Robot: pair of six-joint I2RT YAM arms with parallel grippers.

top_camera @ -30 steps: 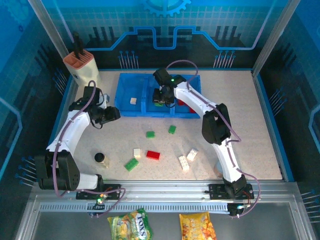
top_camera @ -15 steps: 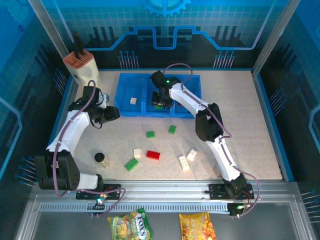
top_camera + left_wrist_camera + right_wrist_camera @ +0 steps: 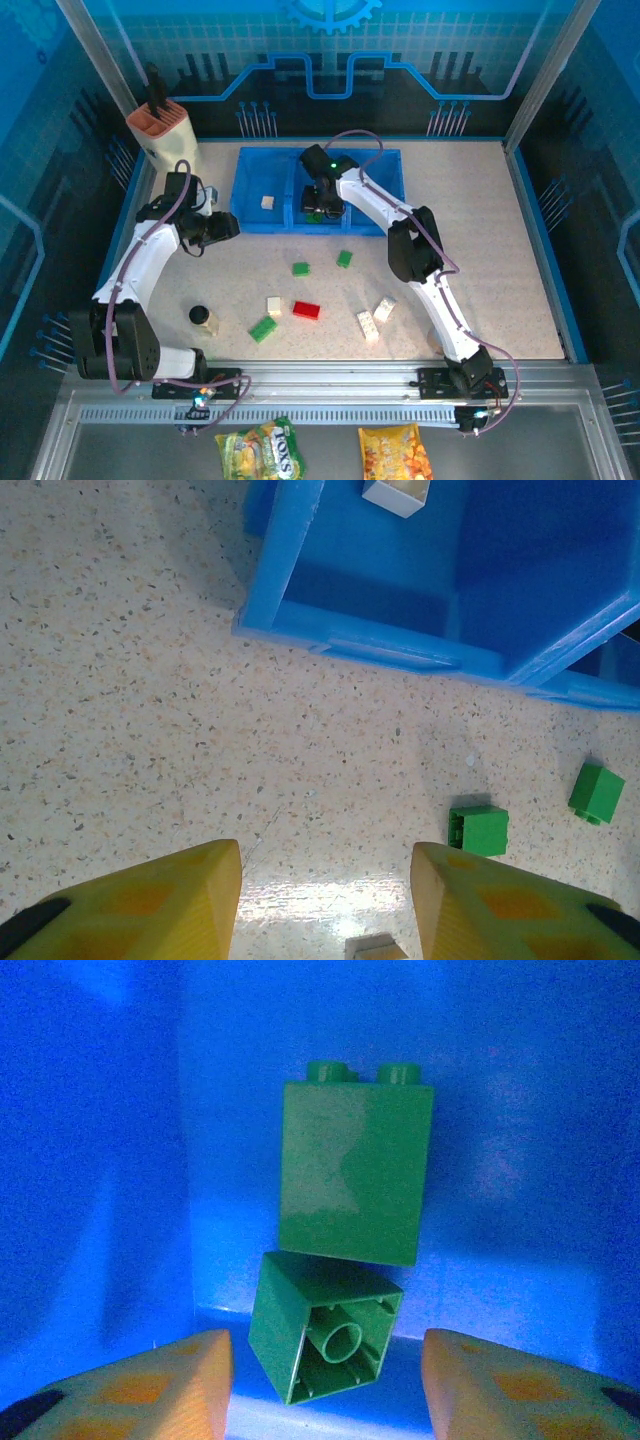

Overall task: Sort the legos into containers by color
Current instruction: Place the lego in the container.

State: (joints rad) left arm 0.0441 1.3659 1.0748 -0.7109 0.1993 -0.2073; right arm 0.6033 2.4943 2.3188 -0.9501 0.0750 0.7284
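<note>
Right end effector (image 3: 323, 1360) widens jaws over middle compartment (image 3: 110, 1180) of tray; green brick (image 3: 325, 1338) now lies free, just beside second green brick (image 3: 355, 1175). Drop looks done. Left end effector (image 3: 325, 865) parted, empty, over worktop (image 3: 130, 700). Loose legos (image 3: 306, 309) remain.

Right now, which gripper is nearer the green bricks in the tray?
Right. The right gripper is just above the green bricks; the left gripper hangs over the table outside the tray.

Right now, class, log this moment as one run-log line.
right gripper: open above two green legos in blue tray | left gripper: open, empty, above table | unsorted legos on table
</note>
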